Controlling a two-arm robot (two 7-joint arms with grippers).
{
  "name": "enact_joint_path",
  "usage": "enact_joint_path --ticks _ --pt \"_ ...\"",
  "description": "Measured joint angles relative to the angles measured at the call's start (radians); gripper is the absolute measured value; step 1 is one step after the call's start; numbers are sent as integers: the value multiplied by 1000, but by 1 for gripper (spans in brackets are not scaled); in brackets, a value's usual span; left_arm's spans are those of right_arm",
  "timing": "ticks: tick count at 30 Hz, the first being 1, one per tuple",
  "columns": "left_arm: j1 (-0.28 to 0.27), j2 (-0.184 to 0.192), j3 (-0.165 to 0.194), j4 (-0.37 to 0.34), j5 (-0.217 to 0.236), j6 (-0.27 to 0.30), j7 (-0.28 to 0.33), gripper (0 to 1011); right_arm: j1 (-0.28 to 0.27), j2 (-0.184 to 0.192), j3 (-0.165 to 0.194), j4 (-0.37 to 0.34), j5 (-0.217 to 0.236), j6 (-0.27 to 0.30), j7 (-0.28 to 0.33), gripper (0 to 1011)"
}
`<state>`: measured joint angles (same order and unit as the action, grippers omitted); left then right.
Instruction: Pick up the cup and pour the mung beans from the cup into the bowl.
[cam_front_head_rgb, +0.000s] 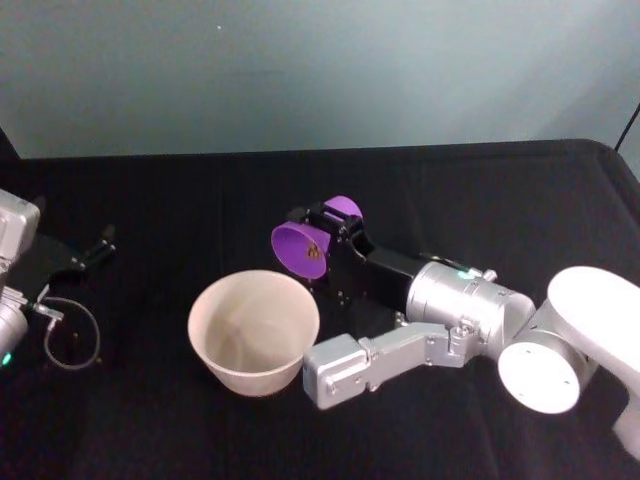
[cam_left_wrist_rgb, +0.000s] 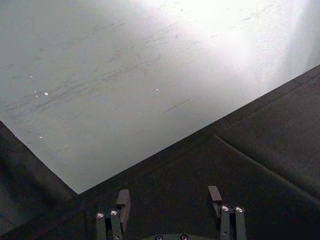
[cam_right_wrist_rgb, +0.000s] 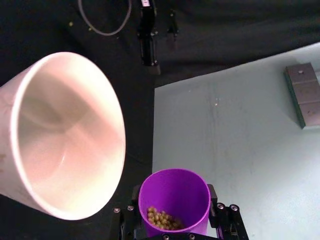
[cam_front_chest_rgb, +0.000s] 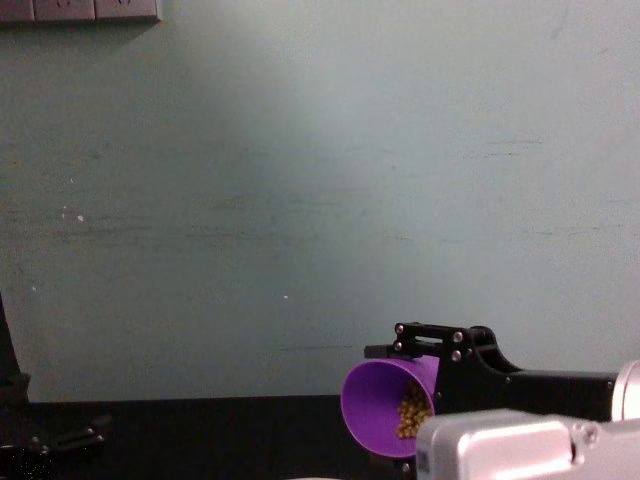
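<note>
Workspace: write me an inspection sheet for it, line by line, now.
Surface: table under black cloth.
Job's things: purple cup tipped on its side, mouth toward the bowl, mung beans inside it; bowl upright, looks empty.
Clutter: nothing seen.
Grippers: right gripper beside the bowl, jaws shut on the cup; left gripper parked at the table's left edge, jaws open.
Cables: grey cable loop lying by the left arm.
Surroundings: pale teal wall behind; wall sockets high up.

The cup (cam_front_head_rgb: 298, 250) is purple, its beans (cam_right_wrist_rgb: 162, 219) olive-yellow, the bowl (cam_front_head_rgb: 250, 374) cream, the tablecloth (cam_front_head_rgb: 500, 200) black.
</note>
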<state>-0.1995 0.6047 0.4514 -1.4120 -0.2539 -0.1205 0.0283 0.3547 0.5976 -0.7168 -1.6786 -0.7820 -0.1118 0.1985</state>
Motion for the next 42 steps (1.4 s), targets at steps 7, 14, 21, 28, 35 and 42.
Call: enact_joint_path --ticks 7,14,21,28,35,42 --pt "0 0 0 0 0 0 0 1011 -4 -2 -7 -6 -61 0 -7 739" --pt "0 0 0 0 0 0 0 1011 -5 -4 -17 -11 -128 -3 -10 738" --pt "0 0 0 0 0 0 0 1011 -2 0 -30 -17 -200 -1 -22 738" --pt "0 0 0 0 0 0 0 1011 1 6 -46 -23 -256 8 -34 739" --pt "0 0 0 0 0 0 0 1011 2 9 -53 -26 -280 17 -35 739" --pt "0 0 0 0 0 0 0 1011 2 12 -60 -29 -303 28 -38 739"
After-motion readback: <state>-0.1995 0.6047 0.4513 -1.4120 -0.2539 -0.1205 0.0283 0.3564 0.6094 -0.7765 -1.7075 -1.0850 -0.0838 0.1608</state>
